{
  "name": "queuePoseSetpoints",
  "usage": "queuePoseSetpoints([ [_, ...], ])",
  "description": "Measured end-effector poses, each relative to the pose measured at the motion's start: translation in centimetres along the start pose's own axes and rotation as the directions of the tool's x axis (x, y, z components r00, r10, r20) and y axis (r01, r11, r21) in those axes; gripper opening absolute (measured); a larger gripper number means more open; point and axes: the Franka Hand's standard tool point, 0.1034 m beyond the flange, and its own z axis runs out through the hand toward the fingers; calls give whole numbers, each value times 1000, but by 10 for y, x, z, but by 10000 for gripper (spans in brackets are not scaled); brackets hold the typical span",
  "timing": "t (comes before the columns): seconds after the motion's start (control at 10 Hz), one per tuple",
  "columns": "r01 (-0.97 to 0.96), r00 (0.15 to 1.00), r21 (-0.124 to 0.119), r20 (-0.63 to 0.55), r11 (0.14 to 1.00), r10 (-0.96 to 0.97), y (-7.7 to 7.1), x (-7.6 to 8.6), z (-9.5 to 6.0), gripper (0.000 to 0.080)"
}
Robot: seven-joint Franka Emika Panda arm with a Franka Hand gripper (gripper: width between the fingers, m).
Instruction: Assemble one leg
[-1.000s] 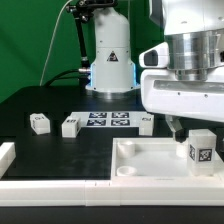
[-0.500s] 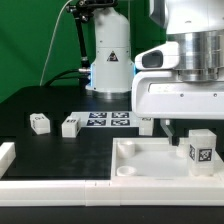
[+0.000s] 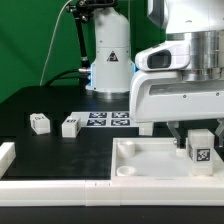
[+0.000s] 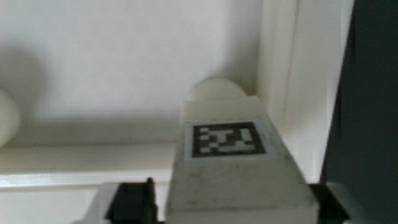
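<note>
gripper (image 4: 219,205) over leg (image 3: 198,146) in tray (image 3: 140,168) near table's front edge, fingers (image 4: 130,200) wide astride it; grasp step: next close squarely.

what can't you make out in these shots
- Exterior view: the claw's fingertips, hidden behind the arm's white housing and the leg, so contact is unclear.
- Wrist view: the finger and its partner are cut off by the picture's edge.
- Wrist view: where the leg meets the tray, hidden by the leg itself.
- Exterior view: tags on the two small blocks too small to read.
</note>
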Motion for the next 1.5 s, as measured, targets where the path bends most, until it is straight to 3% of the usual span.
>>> queuePoseSetpoints([
  [0.1, 0, 1000, 0, 0, 1000, 0, 0, 0, 0, 291],
  [0.3, -41, 999, 1, 0, 999, 41, 0, 0, 0, 291],
  [0.5, -201, 980, 4, 1, 979, 201, 0, 0, 0, 291],
  [0.8, -534, 845, 30, -17, 845, 534, 0, -1, 1, 291],
  [1.0, -715, 698, 48, -12, 697, 716, 0, -2, 2, 291],
  [1.2, -911, 410, 57, 22, 408, 912, -2, -3, 2, 291],
  [1.5, -983, 176, 52, 43, 174, 983, -2, -4, 2, 292],
])
